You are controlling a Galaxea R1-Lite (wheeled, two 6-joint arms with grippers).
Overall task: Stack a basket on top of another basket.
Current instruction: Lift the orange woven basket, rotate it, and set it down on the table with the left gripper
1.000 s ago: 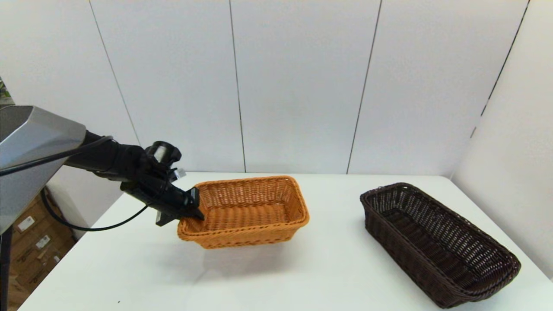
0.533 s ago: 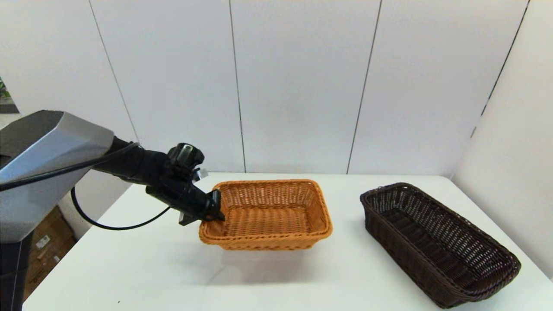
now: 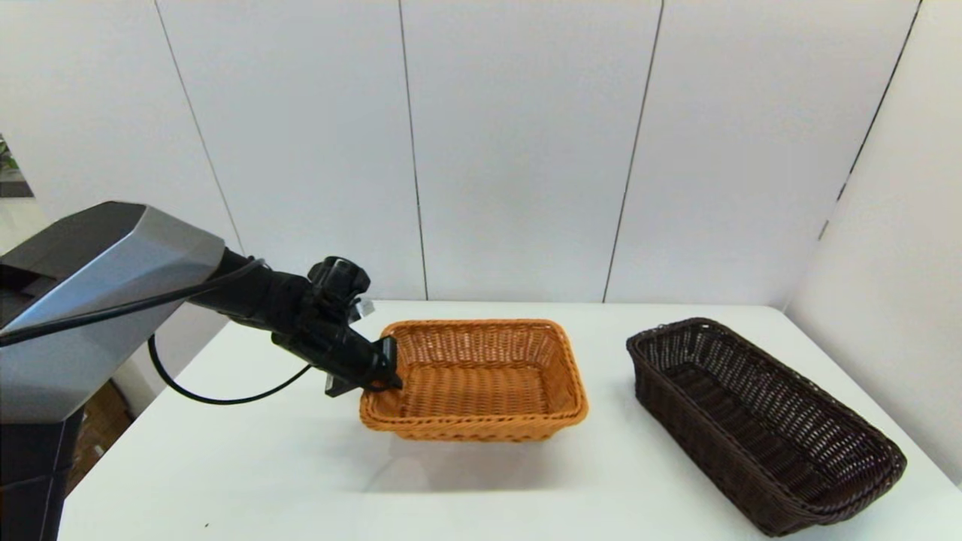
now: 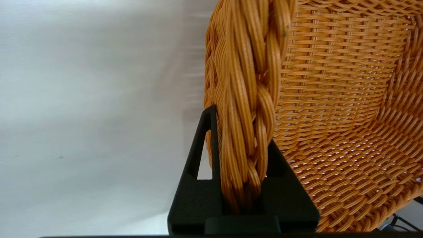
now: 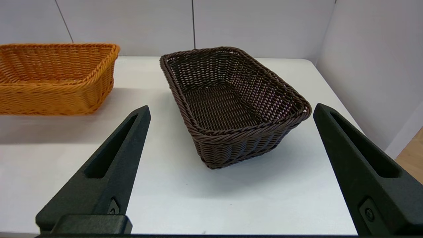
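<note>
My left gripper (image 3: 387, 376) is shut on the braided rim at the left end of the orange-tan basket (image 3: 481, 383). The basket hangs roughly level, a little above the table, with its shadow beneath it. In the left wrist view the two black fingers of that gripper (image 4: 243, 132) pinch the rim of the orange basket (image 4: 330, 99). The dark brown basket (image 3: 759, 421) lies empty on the table at the right, a gap away. In the right wrist view my right gripper (image 5: 231, 109) stands open, back from the dark basket (image 5: 231, 102), with the orange basket (image 5: 56, 79) off to its side.
The white table (image 3: 301, 481) is closed in by white wall panels (image 3: 518, 150) behind and another panel (image 3: 887, 285) on the right. The dark basket sits close to the table's right and front edges. Bare tabletop lies between the baskets and in front of the orange one.
My left arm has carried the orange basket to the right, toward the dark brown basket, and the basket has levelled out. The dark basket has not moved.
</note>
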